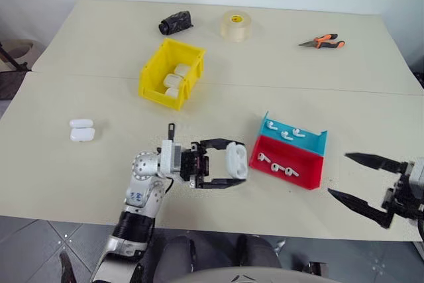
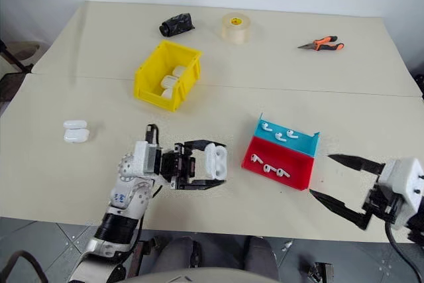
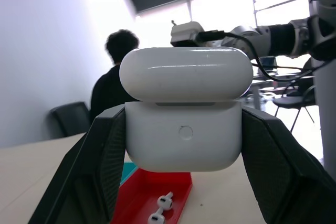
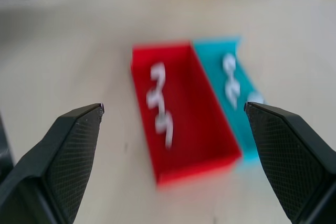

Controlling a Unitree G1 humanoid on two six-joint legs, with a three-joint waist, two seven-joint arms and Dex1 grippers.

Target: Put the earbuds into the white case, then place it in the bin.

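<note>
My left gripper is shut on the white case and holds it above the table's front middle, pointing toward the trays. In the left wrist view the case sits between the two fingers with its lid up. Several earbuds lie in the red tray and the blue tray just right of the case. The yellow bin stands farther back, with white cases inside. My right gripper is open with nothing between its fingers, near the front right edge and aimed at the trays.
One more white case lies open at the left of the table. At the back are a black bundle, a tape roll and orange-handled pliers. A person sits in the background of the left wrist view.
</note>
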